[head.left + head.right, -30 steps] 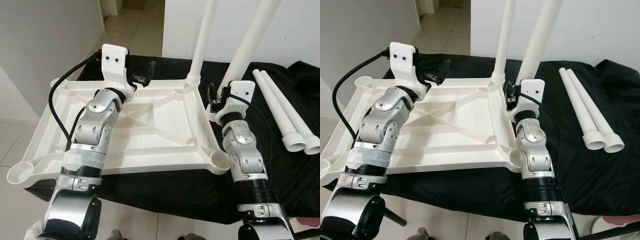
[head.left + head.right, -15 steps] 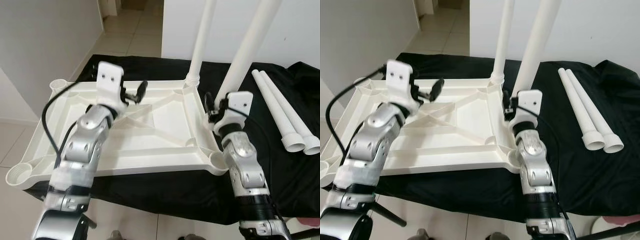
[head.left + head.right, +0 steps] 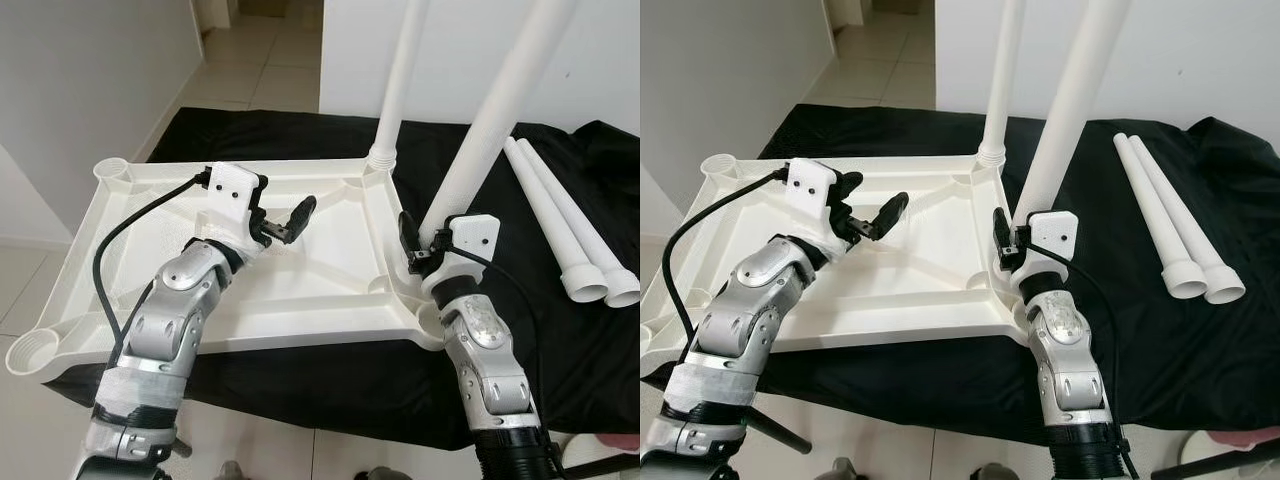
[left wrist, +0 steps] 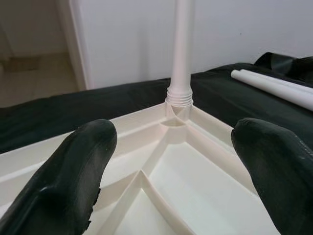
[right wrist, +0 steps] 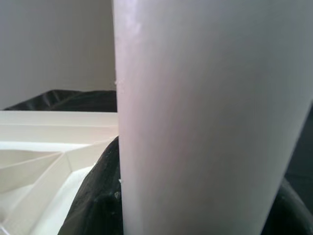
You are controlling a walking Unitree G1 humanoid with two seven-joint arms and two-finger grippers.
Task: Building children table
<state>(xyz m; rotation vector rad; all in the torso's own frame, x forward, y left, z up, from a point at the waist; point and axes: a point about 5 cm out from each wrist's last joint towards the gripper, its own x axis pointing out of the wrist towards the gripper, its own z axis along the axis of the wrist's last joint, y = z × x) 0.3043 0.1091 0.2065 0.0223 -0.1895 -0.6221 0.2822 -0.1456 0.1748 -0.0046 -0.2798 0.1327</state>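
Tabletop (image 3: 330, 270), white plastic and flipped underside-up, is laid on a black cloth (image 3: 560, 350) covering the surface beneath it, with its ribbed underside and round corner sockets on show. Most of the cloth's left half is taken up by it, and the near-left socket (image 3: 28, 352) is hung out past the cloth's edge over the tiled floor (image 3: 250, 60).

One leg (image 3: 402, 75) is already stood upright in the far-right corner socket, threaded collar seated at the base. A second leg (image 3: 495, 110) is held at the near-right corner, tilted a bit to the right, and whether its end is actually in the socket can't be made out.

Two spare legs (image 3: 565, 225) are laid side by side on the cloth toward its right edge, well apart from the tabletop, open ends facing the near side.

Right gripper (image 3: 425, 250) is clamped around the lower part of that tilted leg, whose shaft is seen right up close between the fingers in the right wrist view.

Left gripper (image 3: 285, 222) is hovered over the middle of the tabletop, fingers (image 4: 73, 181) spread and nothing held.
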